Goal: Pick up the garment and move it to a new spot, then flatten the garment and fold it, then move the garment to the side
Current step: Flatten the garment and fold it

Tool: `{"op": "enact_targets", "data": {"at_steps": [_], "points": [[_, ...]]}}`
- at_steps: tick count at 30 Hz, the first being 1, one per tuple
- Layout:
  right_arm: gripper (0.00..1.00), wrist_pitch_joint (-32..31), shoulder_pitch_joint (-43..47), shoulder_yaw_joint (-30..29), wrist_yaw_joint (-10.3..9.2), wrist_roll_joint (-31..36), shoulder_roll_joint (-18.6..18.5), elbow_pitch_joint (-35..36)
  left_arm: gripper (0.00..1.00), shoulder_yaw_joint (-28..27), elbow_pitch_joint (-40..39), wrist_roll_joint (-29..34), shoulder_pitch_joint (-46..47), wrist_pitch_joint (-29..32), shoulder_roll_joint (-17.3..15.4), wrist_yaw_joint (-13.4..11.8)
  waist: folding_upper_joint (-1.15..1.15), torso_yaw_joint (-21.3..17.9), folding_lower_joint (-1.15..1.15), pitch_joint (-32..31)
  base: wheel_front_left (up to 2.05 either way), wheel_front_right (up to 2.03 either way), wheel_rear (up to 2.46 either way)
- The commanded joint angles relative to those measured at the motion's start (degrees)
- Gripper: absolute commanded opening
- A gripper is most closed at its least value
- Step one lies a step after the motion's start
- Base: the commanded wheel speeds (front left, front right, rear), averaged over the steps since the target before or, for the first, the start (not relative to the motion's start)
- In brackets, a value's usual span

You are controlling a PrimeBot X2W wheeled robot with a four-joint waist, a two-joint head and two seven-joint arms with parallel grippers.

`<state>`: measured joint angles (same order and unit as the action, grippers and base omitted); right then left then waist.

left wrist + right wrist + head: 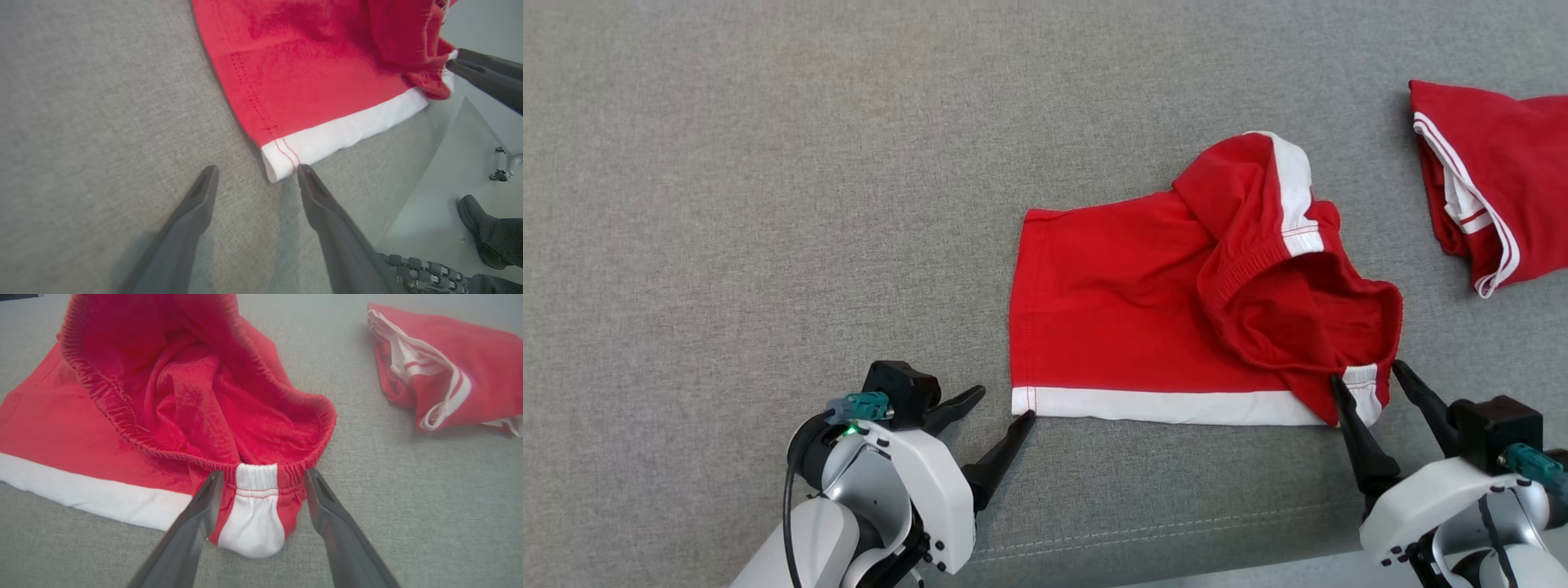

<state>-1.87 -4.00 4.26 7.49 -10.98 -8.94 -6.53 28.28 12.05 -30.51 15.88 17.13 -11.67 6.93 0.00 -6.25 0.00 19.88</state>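
Red garment (1111, 327) (rumpled), grey surface (727, 204)

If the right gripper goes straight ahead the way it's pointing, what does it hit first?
Most likely the red shorts: their white-striped waistband corner sits between the open fingers of the right gripper, though its height above the cloth is unclear.

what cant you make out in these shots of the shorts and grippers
Shorts: head view, cloth under the flopped-over waistband is hidden.
Second garment: head view, cut off by the right edge.
Shoe: left wrist view, all above it cut off by the right edge.
Left gripper: left wrist view, whether its fingertip touches the hem is unclear.
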Motion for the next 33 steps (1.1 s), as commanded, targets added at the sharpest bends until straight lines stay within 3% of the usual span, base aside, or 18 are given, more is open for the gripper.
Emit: {"op": "enact_targets", "data": {"at_steps": [1,3,4,5,6,7,8,9,24,33], "points": [[1.0,-0.5,-1.7,1.3,0.0,0.4,-1.2,0.9,1.0,-1.5,0.4,-0.6,2.0,0.8,-0.5,-0.1,0.0,0.2,0.0,0.7,0.0,0.0,0.0],[1.0,-1.5,-2.2,1.8,0.0,0.2,-1.3,0.3,0.96,-1.1,1.1,-1.0,2.3,1.5,-0.5,0.0,0.0,0.2,0.0,1.1,0.0,0.0,0.0],[1.0,-1.9,-2.5,1.9,0.0,0.2,-1.4,0.0,0.85,-1.0,1.4,-1.2,2.5,1.9,-0.5,0.0,0.0,0.3,0.0,1.3,0.0,0.0,0.0],[0.98,-2.6,-2.7,2.0,0.0,0.1,-1.5,-0.4,0.64,-0.8,1.7,-1.4,2.6,2.2,-0.5,0.0,0.0,0.3,0.0,1.4,0.0,0.0,0.0],[0.58,-3.1,-2.9,2.2,0.0,-0.1,-1.6,-0.8,0.42,-0.6,1.9,-1.6,2.7,2.5,-0.6,0.1,0.0,0.4,0.0,1.6,0.0,0.0,0.0],[0.37,-3.3,-3.1,2.4,0.0,-0.1,-1.6,-0.9,0.14,-0.4,2.0,-1.8,2.8,2.6,-0.6,0.1,0.0,0.4,0.0,1.7,0.0,0.0,0.0],[0.04,-3.4,-3.2,2.3,0.0,-0.2,-1.7,-1.2,0.0,-0.2,2.1,-2.0,2.9,2.8,-0.7,0.1,0.0,0.5,0.0,1.8,0.0,0.0,0.0],[0.0,-3.6,-3.1,2.2,0.0,-0.3,-1.6,-1.4,0.0,-0.1,2.2,-2.1,2.9,2.7,-0.8,0.2,0.0,0.5,0.0,1.9,0.0,0.0,0.0],[0.0,-1.5,4.0,-1.8,0.0,-2.5,2.2,3.9,0.0,0.3,-2.5,-3.9,-1.0,1.4,-2.0,-0.1,0.0,0.1,0.0,1.7,0.0,0.0,0.0],[0.0,-1.5,5.1,-2.3,0.0,-2.9,2.8,5.0,0.0,-2.7,-7.9,-2.7,-3.6,-0.6,-4.6,-4.3,0.0,0.5,0.0,0.9,0.0,0.0,0.0]]}}
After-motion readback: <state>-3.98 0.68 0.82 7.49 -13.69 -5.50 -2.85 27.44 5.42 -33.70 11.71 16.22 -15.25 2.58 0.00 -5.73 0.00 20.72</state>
